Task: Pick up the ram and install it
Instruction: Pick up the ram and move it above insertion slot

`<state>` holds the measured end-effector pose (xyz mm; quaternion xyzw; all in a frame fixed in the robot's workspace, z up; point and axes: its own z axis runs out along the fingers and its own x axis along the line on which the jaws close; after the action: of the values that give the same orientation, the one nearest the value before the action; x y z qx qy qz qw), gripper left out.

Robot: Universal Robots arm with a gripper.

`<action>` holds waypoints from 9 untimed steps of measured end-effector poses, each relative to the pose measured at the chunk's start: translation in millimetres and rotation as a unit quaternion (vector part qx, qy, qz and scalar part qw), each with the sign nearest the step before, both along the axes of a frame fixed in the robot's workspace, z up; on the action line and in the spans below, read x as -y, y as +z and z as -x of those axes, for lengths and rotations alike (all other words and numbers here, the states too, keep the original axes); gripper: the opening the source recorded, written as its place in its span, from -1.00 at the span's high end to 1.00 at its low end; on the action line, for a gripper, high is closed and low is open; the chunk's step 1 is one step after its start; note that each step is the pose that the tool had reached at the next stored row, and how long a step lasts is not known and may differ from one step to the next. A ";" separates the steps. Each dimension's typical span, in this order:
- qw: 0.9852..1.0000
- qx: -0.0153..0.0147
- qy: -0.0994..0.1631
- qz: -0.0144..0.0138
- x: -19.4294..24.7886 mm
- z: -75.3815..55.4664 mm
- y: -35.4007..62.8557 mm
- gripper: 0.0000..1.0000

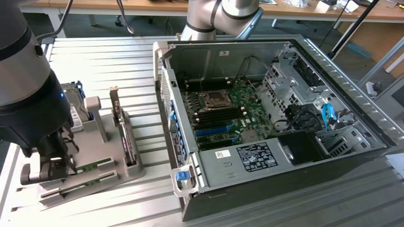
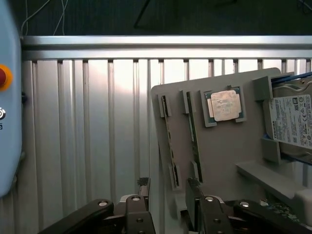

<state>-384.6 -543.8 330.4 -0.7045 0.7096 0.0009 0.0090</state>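
**Q:** How is the gripper (image 2: 168,187) set?

**A:** The jaws are seen partly open, and nothing is clamped between them. One fingertip (image 2: 143,184) is positioned just off the edge of the grey holder plate (image 2: 219,161), over the ribbed metal table (image 2: 97,126). The other fingertip (image 2: 194,185) is positioned over the plate itself.

**Q:** Where is the ram located?

**A:** The ram (image 2: 169,141) is seated on edge in the slot nearest the holder plate's outer edge. It is aligned with the gap between the fingertips. Contact with either fingertip cannot be confirmed. A second green stick (image 2: 193,131) is held in the neighbouring slot, further in on the plate. The fingertip over the plate is placed just beside the end of that stick.

**Q:** What else is carried on the holder plate?

**A:** A square silver processor chip (image 2: 225,106) is laid flat in a recess beyond the second green stick. A hard drive (image 2: 292,119) is seated at the side of the plate opposite the ram. In the exterior view, a dark expansion card (image 1: 124,135) is stood upright on the plate.

**Q:** Where is the computer case placed?

**A:** The open computer case (image 1: 215,59) is set on the same table, near the holder plate, on the exterior view's right of it. Its motherboard (image 1: 221,111) is exposed inside.
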 end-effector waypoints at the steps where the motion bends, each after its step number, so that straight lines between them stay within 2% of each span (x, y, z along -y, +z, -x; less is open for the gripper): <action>1: 1.000 0.000 0.000 0.000 0.0 0.0 -2.3 0.15; 9: 1.000 0.000 0.001 0.000 0.5 0.1 -20.0 0.15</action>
<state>-384.8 -544.3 310.4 -0.7054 0.7088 0.0011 0.0088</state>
